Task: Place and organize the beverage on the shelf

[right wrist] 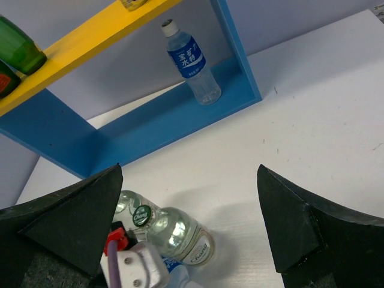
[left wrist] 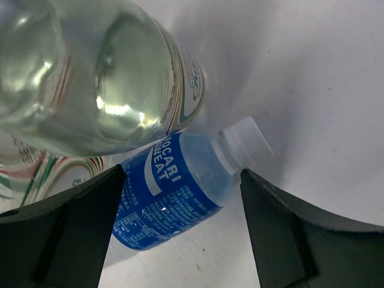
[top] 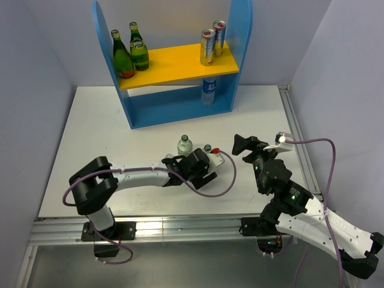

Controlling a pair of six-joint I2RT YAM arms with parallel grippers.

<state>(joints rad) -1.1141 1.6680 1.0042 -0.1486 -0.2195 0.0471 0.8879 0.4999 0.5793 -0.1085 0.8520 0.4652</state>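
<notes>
The left pincer [left wrist: 182, 174] gapes wide and holds nothing, its fingers either side of a blue-labelled bottle [left wrist: 162, 198] lying on the tabletop [top: 108, 138]. A clear bottle [left wrist: 102, 78] crowds in at its 10 o'clock. The right pincer [right wrist: 189, 171] is wide open and empty. The shelf [top: 180, 105] stands at the tabletop's 12 o'clock.

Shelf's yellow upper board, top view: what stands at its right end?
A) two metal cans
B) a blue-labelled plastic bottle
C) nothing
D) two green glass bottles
A: two cans stand at the right end of the yellow board; the green bottles are at its left end.
</notes>
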